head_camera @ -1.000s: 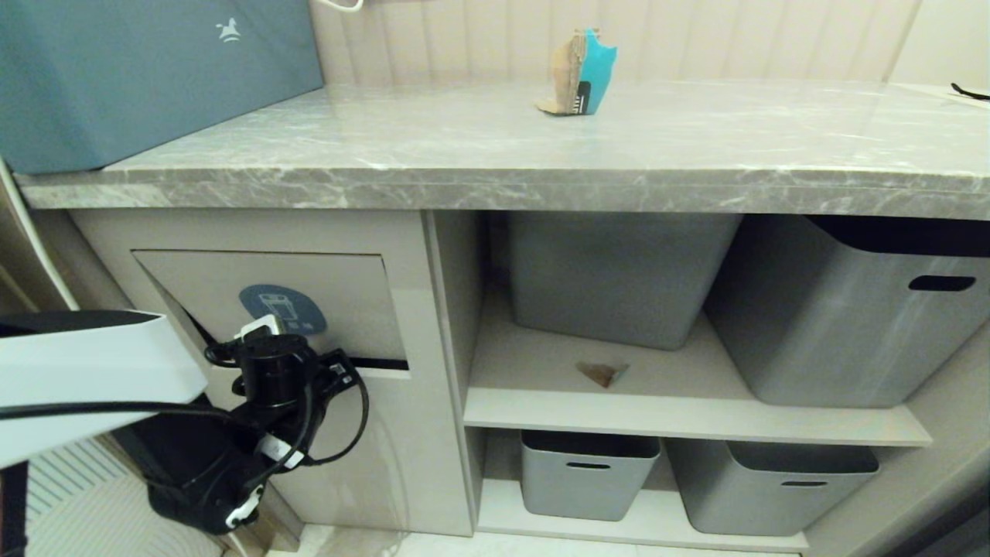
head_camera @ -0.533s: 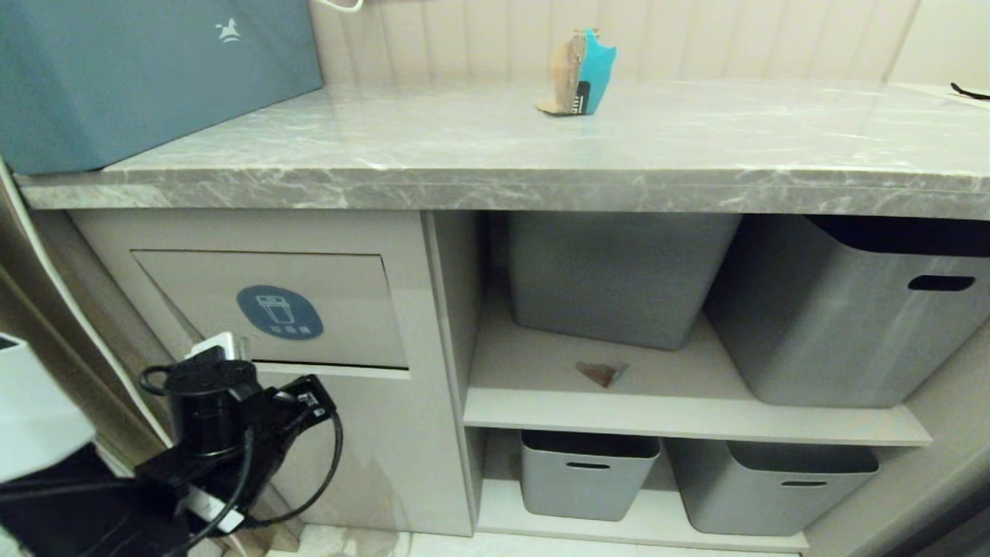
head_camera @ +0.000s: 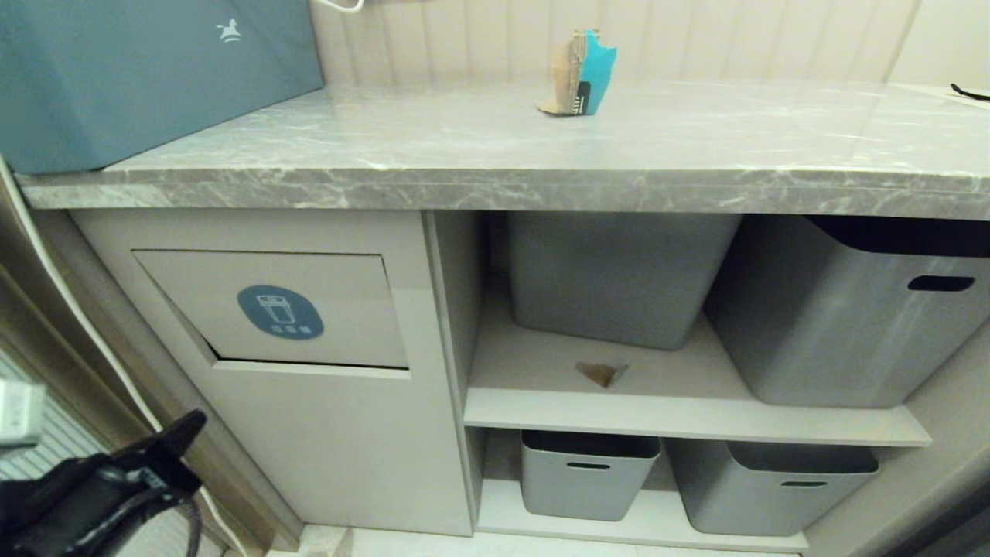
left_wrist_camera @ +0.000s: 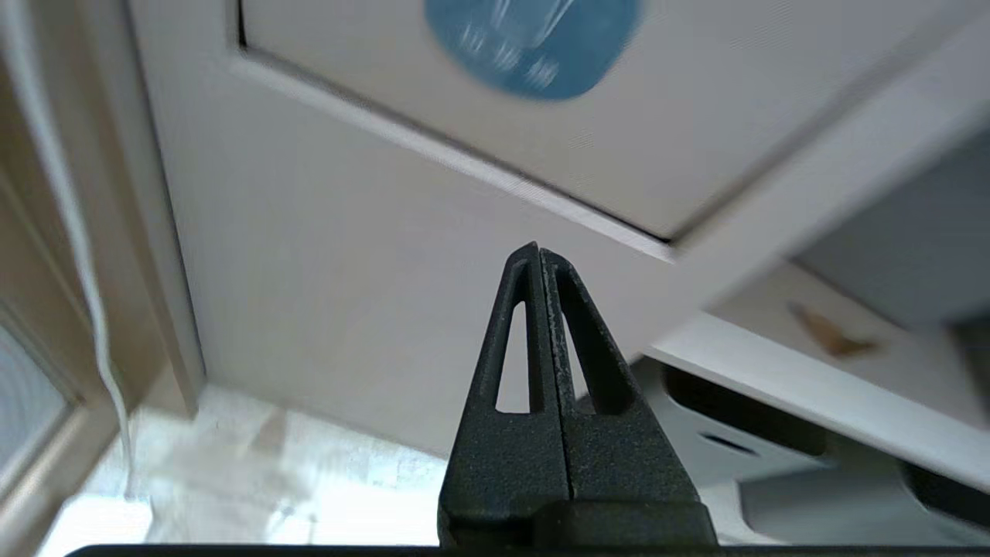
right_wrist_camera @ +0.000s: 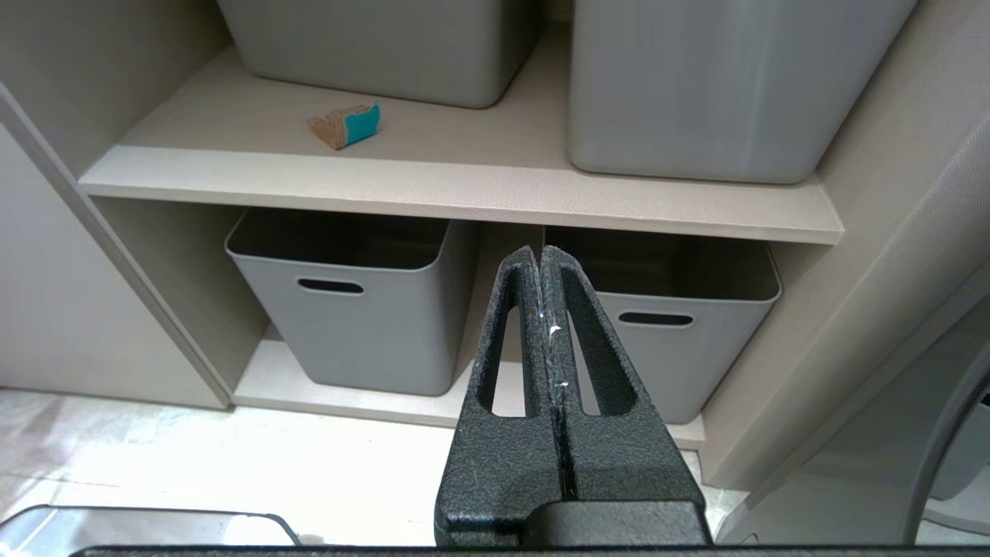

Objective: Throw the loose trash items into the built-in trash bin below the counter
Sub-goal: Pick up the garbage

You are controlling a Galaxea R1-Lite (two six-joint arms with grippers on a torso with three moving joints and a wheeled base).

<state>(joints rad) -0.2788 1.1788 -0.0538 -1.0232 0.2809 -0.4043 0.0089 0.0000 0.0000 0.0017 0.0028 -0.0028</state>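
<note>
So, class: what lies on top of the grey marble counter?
On the counter stand a torn cardboard scrap with a turquoise face and a large teal box. Anything behind the box is hidden.

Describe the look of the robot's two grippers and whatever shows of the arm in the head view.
Both the left gripper and the right gripper have matte black, grainy-textured fingers that taper to a point, each with a long triangular cut-out slot. In the head view the left arm's end is black with a thin black cable looping beneath it, and a small white piece sits at the frame's edge.
</note>
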